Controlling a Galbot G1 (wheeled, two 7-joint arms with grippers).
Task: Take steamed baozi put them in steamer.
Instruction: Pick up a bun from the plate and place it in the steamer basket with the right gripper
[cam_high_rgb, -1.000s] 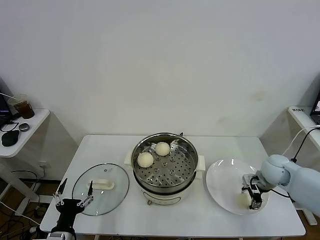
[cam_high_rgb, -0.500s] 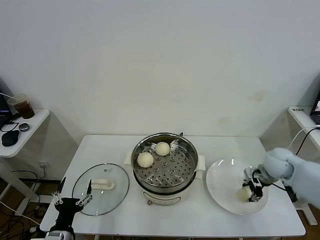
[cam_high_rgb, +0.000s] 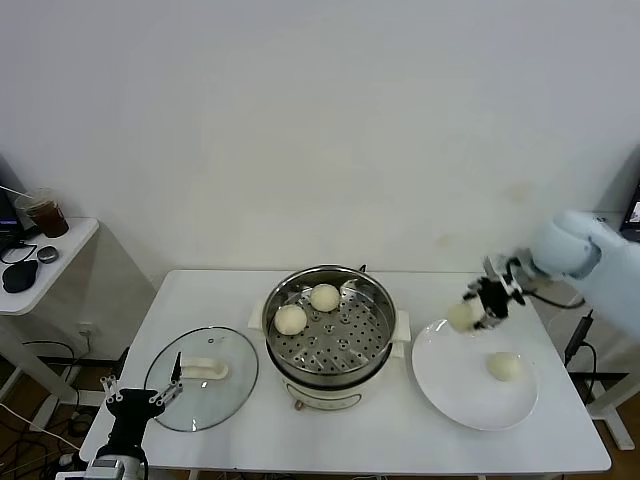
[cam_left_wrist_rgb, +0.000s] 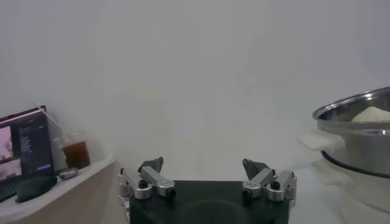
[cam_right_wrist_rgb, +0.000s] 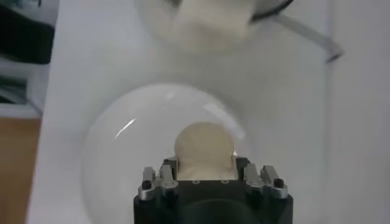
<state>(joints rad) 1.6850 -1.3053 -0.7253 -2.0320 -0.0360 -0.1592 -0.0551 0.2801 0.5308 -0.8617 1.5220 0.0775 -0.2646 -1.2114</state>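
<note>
Above plate, baozi newly lifted

steamer: cut by frame edge | right gripper: jaws hidden behind held baozi

Right gripper raised at the end of a bent white arm, jaws clamped on a bun, left gripper parked high, fingers spread wide

Head camera looks down; wrist cameras sit close (both show steamer).
</note>
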